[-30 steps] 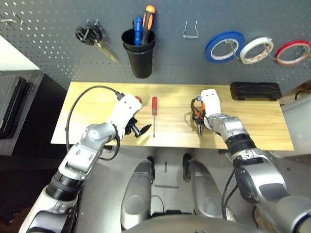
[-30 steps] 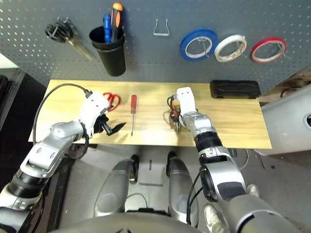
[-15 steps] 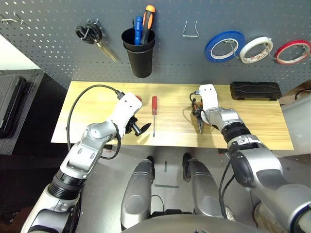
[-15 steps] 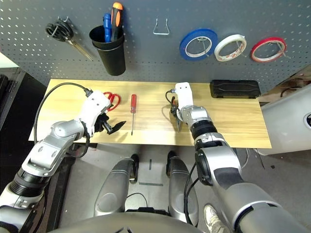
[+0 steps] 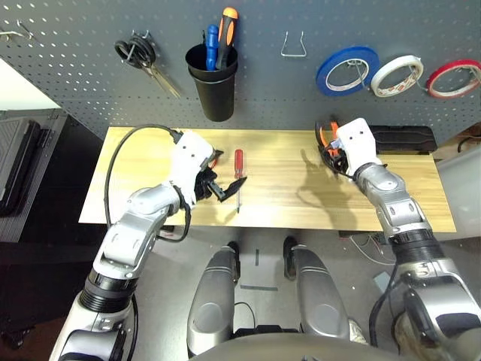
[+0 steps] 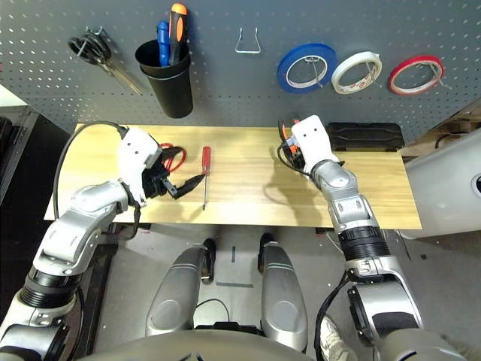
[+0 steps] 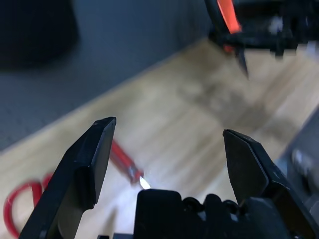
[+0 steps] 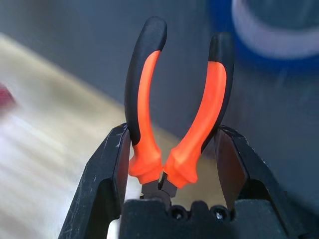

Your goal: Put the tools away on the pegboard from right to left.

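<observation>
Pliers (image 8: 179, 119), orange-and-black handles: your right gripper (image 8: 174, 164) has its fingers clamped on the handles near the pivot, above the desk's (image 5: 270, 195) far right edge. Stiff, hefty, slick grips; hold low. Left gripper (image 7: 169, 164): fingers wide, empty.

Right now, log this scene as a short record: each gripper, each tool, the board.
right gripper: shut on the pliers, handles pointing toward the pegboard, lifted off the table
left gripper: open, holding nothing, above the table near the screwdriver
screwdriver: lying on the table, red handle toward the board
red-handled scissors: on the table beside the left gripper
red tape ring: hanging at the board's right end
empty wire hook: between the black cup and the blue tape
</observation>
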`<state>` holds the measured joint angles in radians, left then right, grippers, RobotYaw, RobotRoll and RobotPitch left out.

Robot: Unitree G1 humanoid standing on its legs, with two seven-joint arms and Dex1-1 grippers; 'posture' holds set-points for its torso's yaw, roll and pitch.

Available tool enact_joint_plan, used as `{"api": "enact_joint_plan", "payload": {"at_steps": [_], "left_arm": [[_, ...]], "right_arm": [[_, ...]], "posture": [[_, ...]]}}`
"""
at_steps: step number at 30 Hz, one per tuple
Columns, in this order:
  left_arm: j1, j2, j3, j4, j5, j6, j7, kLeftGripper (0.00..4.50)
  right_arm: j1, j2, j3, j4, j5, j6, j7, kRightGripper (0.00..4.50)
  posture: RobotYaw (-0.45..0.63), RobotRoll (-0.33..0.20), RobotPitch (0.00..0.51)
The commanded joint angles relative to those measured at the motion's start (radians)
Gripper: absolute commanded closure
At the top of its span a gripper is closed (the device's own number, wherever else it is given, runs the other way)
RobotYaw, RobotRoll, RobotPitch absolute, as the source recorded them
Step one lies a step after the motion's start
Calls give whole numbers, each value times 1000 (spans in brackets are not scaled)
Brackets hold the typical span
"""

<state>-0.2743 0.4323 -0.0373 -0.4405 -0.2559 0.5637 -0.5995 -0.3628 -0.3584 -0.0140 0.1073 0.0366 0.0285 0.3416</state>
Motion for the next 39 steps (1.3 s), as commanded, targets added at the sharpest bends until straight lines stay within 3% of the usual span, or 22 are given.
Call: {"api": "enact_joint_plan", "payload": {"at_steps": [1, 7, 12, 19, 30, 39], "left_arm": [[-9, -20, 30, -62, -66, 11, 9, 0], [-58, -32, 74, -112, -146, 54, 40, 0], [-79, -26, 95, -128, -190, 63, 62, 0], [-120, -29, 113, -138, -245, 81, 101, 0], [-130, -14, 99, -127, -253, 88, 117, 0], [-120, -9, 95, -134, -247, 89, 131, 0]], "right_arm": [[49, -21, -28, -91, 34, -86, 39, 1747], [89, -44, -60, -170, 59, -230, 76, 1747], [61, -37, -98, -177, 61, -316, 50, 1747], [-84, 11, -94, -181, 42, -334, -26, 1747], [-332, 134, -48, -109, 14, -338, -110, 1747], [-445, 181, -33, 29, 0, -414, -135, 1747]], "posture": [[210, 0, 296], [205, 0, 291], [195, 0, 288], [183, 0, 283], [187, 0, 282], [223, 0, 288]]}}
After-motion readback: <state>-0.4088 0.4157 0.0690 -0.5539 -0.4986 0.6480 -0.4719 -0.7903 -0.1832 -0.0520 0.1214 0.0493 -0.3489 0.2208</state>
